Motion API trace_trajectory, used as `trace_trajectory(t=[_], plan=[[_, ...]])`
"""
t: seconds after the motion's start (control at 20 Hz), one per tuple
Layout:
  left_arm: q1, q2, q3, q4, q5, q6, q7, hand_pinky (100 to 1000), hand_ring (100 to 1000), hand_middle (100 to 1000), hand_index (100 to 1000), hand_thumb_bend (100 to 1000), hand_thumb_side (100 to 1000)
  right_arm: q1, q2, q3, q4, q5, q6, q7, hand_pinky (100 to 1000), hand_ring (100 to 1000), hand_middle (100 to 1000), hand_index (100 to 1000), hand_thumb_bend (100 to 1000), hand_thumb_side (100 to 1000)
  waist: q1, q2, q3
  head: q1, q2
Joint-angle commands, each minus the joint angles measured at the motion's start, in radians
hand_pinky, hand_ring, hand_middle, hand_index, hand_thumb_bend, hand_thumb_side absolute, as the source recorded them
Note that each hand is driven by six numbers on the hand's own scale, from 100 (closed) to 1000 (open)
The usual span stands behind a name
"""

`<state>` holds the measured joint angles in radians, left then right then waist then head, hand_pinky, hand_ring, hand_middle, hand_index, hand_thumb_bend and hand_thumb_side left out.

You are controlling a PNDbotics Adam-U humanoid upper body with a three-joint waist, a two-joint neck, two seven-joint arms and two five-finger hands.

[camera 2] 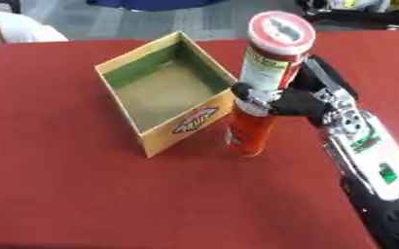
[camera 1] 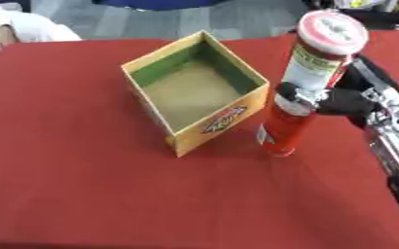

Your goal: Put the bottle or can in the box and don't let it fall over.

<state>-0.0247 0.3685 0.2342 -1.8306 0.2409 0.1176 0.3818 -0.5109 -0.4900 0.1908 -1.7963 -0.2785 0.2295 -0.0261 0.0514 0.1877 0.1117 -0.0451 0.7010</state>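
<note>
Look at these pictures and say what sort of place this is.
Probably an indoor demo or test space, not a home: a table under a red cloth, a grey floor behind, and a robot's right hand gripping a tall can beside a cardboard box.

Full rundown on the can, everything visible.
The can is a tall, slim tube: red lower body, white and green label higher up, and a white lid ringed red. It looks like cardboard. It is held nearly upright above the red table, right of the open box, outside it. The right hand curls round its middle.
</note>
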Motion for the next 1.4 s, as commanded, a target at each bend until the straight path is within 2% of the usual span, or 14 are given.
trace_trajectory(t=[0.05,0.25,0.45,0.75,0.9,1.0,1.2,1.4], plan=[[0.0,0.024,0.009,-0.011,-0.002,0.001,0.001,715,828,763,789,431,772,-0.048,-0.036,-0.016,-0.045,-0.011,0.019,-0.002,754,664,491,517,484,196,-0.001,-0.023,0.0,0.004,-0.003],[0.001,0.027,0.01,-0.011,-0.002,0.0,0.002,715,828,763,789,430,772,-0.124,-0.04,-0.014,-0.049,-0.015,0.051,-0.007,754,660,490,516,507,219,-0.002,-0.027,0.0,0.002,0.002],[0.004,0.028,0.01,-0.009,-0.003,0.001,0.002,716,828,763,789,430,772,-0.209,-0.044,-0.01,-0.022,-0.021,0.109,-0.026,752,651,487,513,501,215,-0.005,-0.029,0.0,0.001,0.005],[0.004,0.029,0.008,-0.008,-0.003,0.001,0.0,716,828,763,789,429,773,-0.355,-0.02,-0.008,0.092,-0.021,0.17,-0.079,750,650,491,517,483,225,-0.006,-0.031,0.003,-0.002,0.009],[0.001,0.03,0.006,-0.008,-0.002,0.001,-0.001,716,828,763,789,429,773,-0.416,0.011,0.0,0.159,-0.001,0.168,-0.096,747,646,494,521,485,230,-0.005,-0.03,0.006,-0.008,0.008],[-0.001,0.029,0.005,-0.008,-0.002,0.001,-0.003,716,828,763,789,429,773,-0.453,0.035,0.009,0.203,0.022,0.158,-0.097,748,646,498,524,553,207,-0.004,-0.029,0.009,-0.012,0.006],[-0.006,0.029,0.002,-0.009,-0.001,0.001,-0.006,716,827,763,789,429,773,-0.51,0.093,0.018,0.3,0.092,0.125,-0.084,746,645,500,527,571,196,-0.002,-0.026,0.017,-0.022,0.0],[-0.011,0.028,0.0,-0.009,0.0,0.001,-0.009,716,827,763,789,429,773,-0.544,0.144,0.021,0.392,0.161,0.086,-0.088,746,644,502,529,631,113,0.0,-0.02,0.027,-0.037,-0.011]])
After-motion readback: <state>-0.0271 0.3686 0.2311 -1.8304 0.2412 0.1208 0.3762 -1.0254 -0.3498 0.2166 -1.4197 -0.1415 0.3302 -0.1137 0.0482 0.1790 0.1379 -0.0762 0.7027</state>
